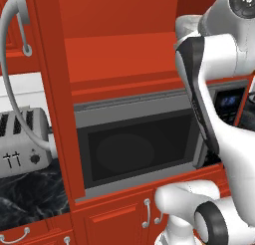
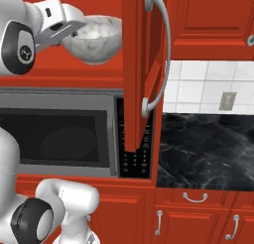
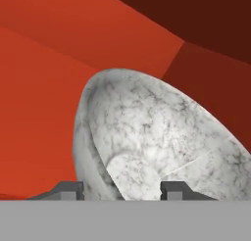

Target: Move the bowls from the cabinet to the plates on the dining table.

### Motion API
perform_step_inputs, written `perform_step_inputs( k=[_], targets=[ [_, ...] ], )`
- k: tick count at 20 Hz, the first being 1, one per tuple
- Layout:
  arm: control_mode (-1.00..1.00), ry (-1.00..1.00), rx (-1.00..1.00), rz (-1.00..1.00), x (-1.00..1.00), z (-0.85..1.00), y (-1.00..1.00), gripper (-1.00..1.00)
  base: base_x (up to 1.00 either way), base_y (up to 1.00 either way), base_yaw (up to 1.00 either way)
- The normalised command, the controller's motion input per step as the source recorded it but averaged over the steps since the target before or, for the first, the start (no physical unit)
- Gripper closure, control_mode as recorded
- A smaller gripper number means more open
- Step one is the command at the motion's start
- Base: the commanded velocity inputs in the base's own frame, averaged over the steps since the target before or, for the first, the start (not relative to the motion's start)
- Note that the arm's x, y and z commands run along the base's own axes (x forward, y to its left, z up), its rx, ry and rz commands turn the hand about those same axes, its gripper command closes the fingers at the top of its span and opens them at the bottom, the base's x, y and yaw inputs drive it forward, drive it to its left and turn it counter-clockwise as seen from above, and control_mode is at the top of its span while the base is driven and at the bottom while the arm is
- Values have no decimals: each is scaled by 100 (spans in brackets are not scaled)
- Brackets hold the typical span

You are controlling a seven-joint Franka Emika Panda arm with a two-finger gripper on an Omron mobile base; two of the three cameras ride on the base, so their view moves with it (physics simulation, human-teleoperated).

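Observation:
A white grey-marbled bowl (image 2: 96, 37) stands upright in the open red cabinet (image 2: 74, 74), on its shelf. My gripper (image 2: 74, 33) is open around the bowl's left rim. In the hand view the bowl (image 3: 157, 137) lies close ahead with its hollow facing the camera. Its rim sits between my gripper's (image 3: 122, 191) two dark fingertips (image 3: 71, 190), against the red cabinet interior (image 3: 44, 88). In the left base view the cabinet's red shelf (image 1: 119, 55) shows beside my white arm. The plates and the dining table are out of view.
The open cabinet door (image 2: 139, 64) juts out edge-on with its curved silver handle (image 2: 161, 54), right of the bowl. A built-in microwave (image 1: 134, 149) sits under the cabinet. A toaster (image 1: 22, 139) stands on the black marble counter (image 2: 203, 149). Red drawers (image 2: 198, 213) run below.

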Motion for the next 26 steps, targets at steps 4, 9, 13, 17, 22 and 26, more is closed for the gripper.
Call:
perform_step_inputs(
  k=[4,9,13,17,22,26],
  targets=[
    [-100,-6,2,5,-65,33,5,100,0,0,0],
    [-100,-2,0,10,-83,26,4,100,0,0,0],
    [-100,0,0,11,-100,10,0,100,0,0,0],
    [-100,3,0,11,-98,0,0,100,0,0,0],
    [-100,4,0,7,-81,-8,0,100,0,0,0],
    [-100,2,1,2,-29,-30,3,100,0,0,0]
  ],
)
